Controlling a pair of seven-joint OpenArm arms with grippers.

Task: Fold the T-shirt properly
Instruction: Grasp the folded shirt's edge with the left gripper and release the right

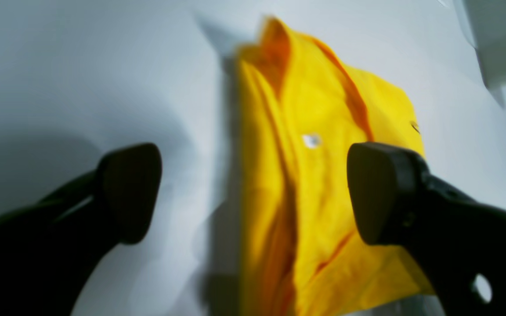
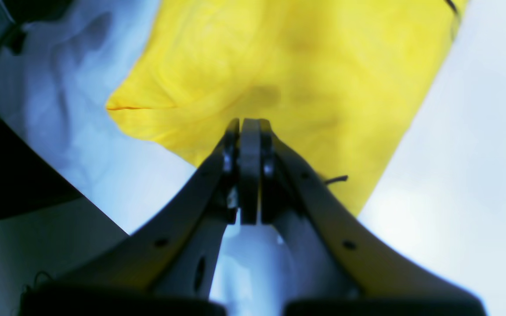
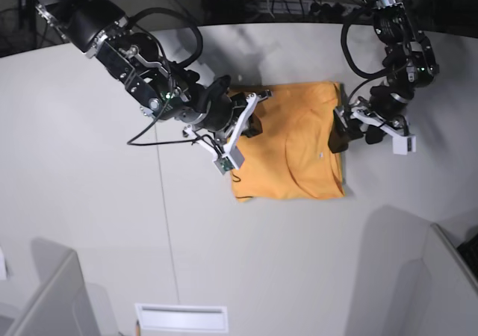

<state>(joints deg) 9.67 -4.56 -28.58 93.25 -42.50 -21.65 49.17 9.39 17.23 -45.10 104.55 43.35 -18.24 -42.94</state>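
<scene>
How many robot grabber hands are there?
2. The left gripper, open, sits at the T-shirt's right edge in the base view. The right gripper, shut, is over its left edge.

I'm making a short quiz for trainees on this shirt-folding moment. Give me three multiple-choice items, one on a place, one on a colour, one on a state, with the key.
1. Where does the T-shirt lie on the table?
A. between the two arms
B. at the near edge
C. hanging off the side

2. What colour is the small neck tag?
A. black
B. white
C. red

3. How do the left gripper's jaws stand?
A. shut on cloth
B. shut and empty
C. wide open

Key: 1 A, the base view shows an arm at each side of it. 2 B, it shows white against the yellow cloth in the left wrist view. 3 C, its fingers stand far apart with the shirt below them.
</scene>
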